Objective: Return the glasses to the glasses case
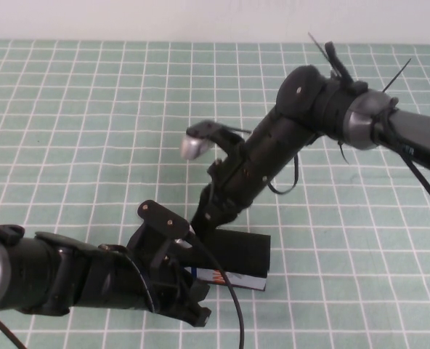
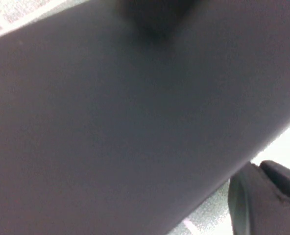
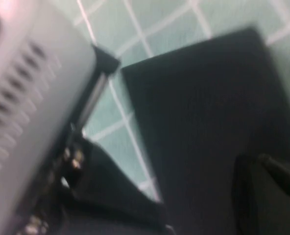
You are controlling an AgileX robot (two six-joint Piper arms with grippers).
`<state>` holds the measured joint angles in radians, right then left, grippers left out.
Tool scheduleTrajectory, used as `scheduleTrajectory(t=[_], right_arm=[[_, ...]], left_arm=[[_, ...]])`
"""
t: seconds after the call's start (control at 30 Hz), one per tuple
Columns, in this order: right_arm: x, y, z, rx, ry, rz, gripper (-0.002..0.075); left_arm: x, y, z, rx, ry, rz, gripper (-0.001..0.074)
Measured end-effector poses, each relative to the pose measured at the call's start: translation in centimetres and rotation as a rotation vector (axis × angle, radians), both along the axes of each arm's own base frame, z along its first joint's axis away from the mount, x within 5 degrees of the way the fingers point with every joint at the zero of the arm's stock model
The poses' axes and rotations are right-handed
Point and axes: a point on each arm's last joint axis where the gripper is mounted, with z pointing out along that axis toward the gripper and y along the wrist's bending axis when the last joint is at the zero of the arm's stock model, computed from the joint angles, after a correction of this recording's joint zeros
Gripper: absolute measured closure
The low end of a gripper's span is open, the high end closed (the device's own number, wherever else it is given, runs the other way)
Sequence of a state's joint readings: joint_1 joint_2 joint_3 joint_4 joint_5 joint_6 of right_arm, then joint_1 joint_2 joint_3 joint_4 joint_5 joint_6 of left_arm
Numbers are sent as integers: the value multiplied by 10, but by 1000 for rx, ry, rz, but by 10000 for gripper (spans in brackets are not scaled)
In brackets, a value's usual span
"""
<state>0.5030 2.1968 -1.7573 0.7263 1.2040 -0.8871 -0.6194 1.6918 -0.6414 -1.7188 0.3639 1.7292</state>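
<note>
Both claws [image 1: 189,294] [image 1: 204,222] against glasses case [image 1: 248,254]

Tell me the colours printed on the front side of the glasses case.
Blue, white and orange on the glasses case, whose top is black; the high view shows it best.

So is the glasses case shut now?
Looks shut: the glasses case shows a flat black top with no raised lid. The right gripper presses on its top, the left gripper at its front. No glasses in sight.
</note>
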Motion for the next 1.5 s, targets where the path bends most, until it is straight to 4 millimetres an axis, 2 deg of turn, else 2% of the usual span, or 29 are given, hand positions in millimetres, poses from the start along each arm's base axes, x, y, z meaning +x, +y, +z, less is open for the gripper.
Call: scheduleTrajectory(t=[0.1,0.3,0.43,0.53,0.63,0.73,0.9,1.07,1.17,1.33,1.5], right_arm=[[-7,-2,-11,-44,37,1,737],[-12,-5,-13,-49,53,-5,737],[-13,-5,-10,-44,41,-2,737],[-12,-6,0,-61,-5,18,737],[-8,-8,30,-36,-92,13,737],[-8,-13,76,13,-186,-19,737],[-20,-31,147,41,-337,-152,737],[-39,-58,197,-11,-460,-332,737],[-54,-74,222,-37,-518,-421,737],[-86,-102,265,-30,-612,-536,737],[-131,-127,302,52,-684,-591,737]], left_arm=[[0,0,0,0,0,0,737],[0,0,0,0,0,0,737],[0,0,0,-1,0,-5,737],[-2,-2,6,-27,-8,-28,737],[-8,-3,23,-85,-43,-80,737],[-16,-4,47,-152,-103,-153,737],[-34,6,97,-244,-238,-197,737],[-61,31,151,-282,-455,-184,737],[-77,49,174,-265,-578,-151,737],[-97,78,191,-165,-725,-137,737],[-100,99,185,33,-660,-119,737]])
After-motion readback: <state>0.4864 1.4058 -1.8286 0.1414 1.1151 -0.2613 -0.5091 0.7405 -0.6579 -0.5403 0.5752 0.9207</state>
